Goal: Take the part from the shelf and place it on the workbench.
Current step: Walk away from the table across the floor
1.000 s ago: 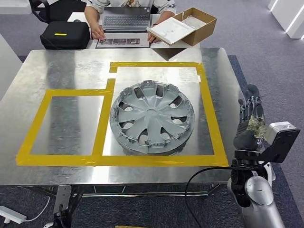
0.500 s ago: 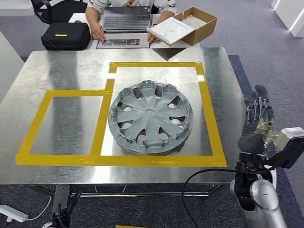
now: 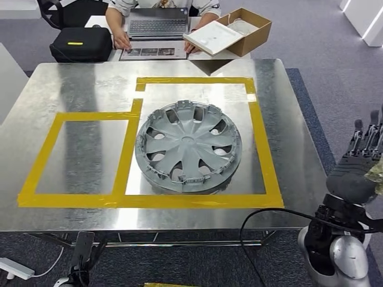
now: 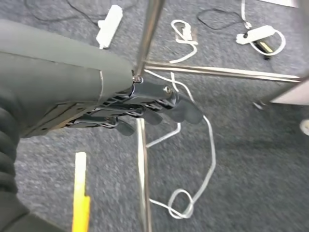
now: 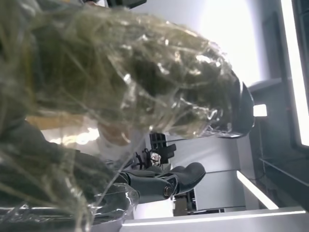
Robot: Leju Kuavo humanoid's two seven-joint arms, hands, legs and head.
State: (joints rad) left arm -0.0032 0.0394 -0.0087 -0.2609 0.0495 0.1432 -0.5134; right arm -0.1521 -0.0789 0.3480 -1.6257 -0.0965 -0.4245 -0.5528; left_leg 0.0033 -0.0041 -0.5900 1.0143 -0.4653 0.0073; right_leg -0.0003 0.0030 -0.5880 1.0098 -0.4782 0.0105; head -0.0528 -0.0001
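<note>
Lying flat, face down, hubcap [image 3: 188, 147] rests on workbench [image 3: 289, 131].

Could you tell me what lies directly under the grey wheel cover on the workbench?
The wheel cover rests on the bare metal workbench, inside the larger yellow tape outline. Metal shows through its spoke openings. Whatever sits beneath its solid centre is covered and cannot be seen.

The hubcap [image 3: 188, 147] lies on the workbench [image 3: 67, 89], inside the right taped frame [image 3: 262, 137].

We see even overhead light glaring off the steel workbench [image 3: 289, 137]; right wrist view is backlit, blurred.
</note>
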